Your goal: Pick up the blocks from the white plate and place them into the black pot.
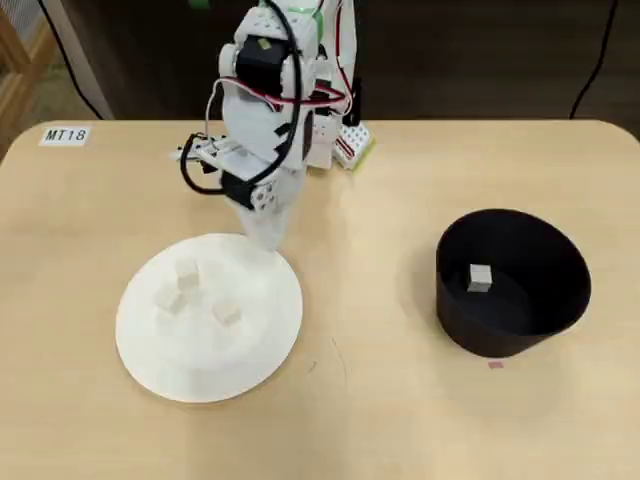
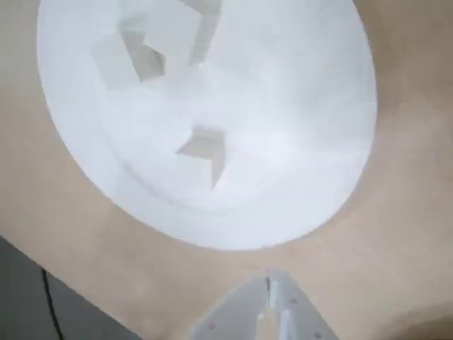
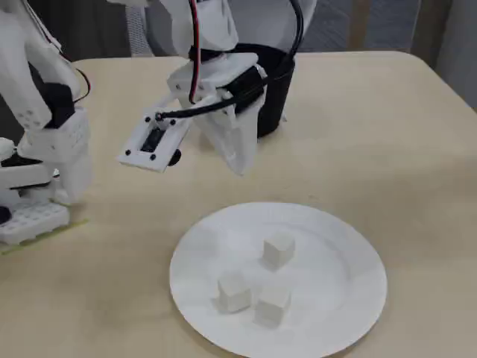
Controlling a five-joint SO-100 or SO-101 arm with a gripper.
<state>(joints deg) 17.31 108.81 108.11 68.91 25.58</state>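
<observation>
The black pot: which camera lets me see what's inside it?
The overhead view: it looks straight into the black pot and shows one block inside. The fixed view shows only part of the pot's wall behind the arm; the wrist view misses it.

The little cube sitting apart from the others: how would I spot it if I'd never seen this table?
Look in the overhead view for the black pot on the right side of the tan table. Inside it, on the floor near the left wall, lies one small white cube. The three other cubes all lie on the white plate.

black pot point(image 3: 277, 89) mostly behind the arm point(image 3: 216, 82)
</observation>
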